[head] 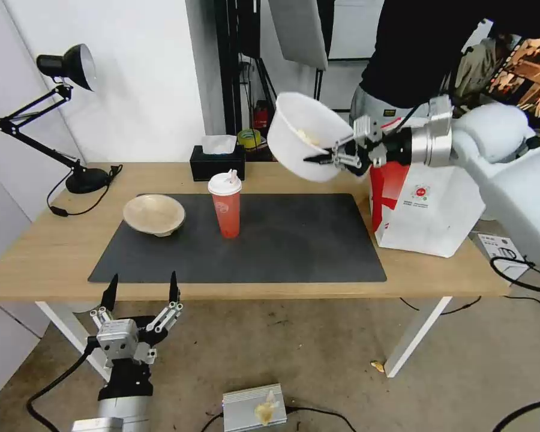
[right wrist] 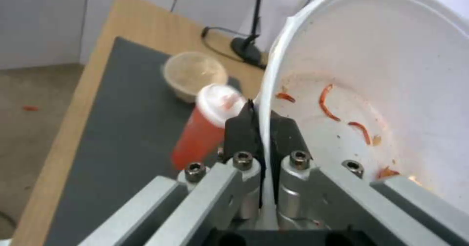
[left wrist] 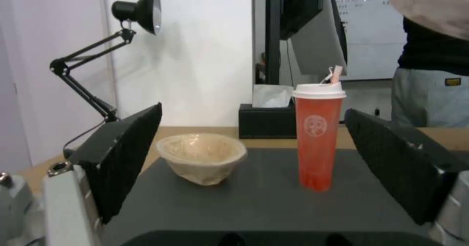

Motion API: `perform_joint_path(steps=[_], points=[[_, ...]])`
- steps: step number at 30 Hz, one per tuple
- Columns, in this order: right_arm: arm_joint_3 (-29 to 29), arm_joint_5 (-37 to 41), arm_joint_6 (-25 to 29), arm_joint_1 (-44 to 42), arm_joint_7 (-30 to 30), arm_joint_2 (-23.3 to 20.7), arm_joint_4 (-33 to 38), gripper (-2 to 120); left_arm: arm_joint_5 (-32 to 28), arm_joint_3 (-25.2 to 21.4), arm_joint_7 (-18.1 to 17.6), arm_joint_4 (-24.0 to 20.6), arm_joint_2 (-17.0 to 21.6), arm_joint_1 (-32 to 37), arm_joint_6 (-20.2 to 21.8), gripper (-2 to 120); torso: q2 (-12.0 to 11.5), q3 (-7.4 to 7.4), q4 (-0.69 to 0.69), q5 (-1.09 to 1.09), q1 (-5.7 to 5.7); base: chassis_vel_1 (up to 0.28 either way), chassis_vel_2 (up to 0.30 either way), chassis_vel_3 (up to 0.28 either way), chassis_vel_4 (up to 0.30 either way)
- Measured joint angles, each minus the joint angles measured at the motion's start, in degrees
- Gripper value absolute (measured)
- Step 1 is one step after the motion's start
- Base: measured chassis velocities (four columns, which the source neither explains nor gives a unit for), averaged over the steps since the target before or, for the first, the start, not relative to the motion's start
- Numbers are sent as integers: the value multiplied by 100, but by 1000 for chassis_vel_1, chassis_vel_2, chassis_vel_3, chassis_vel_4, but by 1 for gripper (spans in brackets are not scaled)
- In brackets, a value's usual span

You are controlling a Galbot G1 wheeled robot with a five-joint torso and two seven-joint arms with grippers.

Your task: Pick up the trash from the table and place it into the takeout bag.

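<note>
- White bowl (head: pixel 303 135) is hanging in the air above the far right part of the table (head: pixel 54 252), tilted on its side, just left of the takeout bag (head: pixel 429 207); you are seeing red scraps (right wrist: pixel 332 105) sticking to its inside in the right wrist view.
- Your right gripper (head: pixel 321 159) is pinching the bowl's rim, one finger inside the wall and one outside, clamped tight on it.
- Takeout bag is standing upright at the table's right end, beside the dark mat (head: pixel 282 240), red panel facing the mat.
- Red cup (head: pixel 225 207) with its white lid is standing upright on the mat, near the middle.
- Beige bowl (head: pixel 154 214) is sitting on the mat's left part, left of the cup and apart from it.
- Your left gripper (head: pixel 141 288) is waiting low in front of the table's near edge, fingers (left wrist: pixel 124 161) spread wide apart, gripping nothing; in its wrist view the beige bowl and cup are showing between them, farther off.
- Black tissue box (head: pixel 217 159) is sitting behind the cup at the far edge; desk lamp (head: pixel 66 66) is standing at the far left corner.
</note>
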Motion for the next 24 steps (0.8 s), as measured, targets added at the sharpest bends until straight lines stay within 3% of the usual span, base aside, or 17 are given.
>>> perform_joint_path(steps=[7,24], points=[[-18,167,-5,463,53,77,-551,0,10,-27,90,-16,-66,3,-54,100,0,0,0,0,0,0,0,0,0],[617,144,-10,276,34,-128,-1504,0,-16,11,94,72,-13,-93,-57,100,0,0,0,1,1,0,0,0,0]])
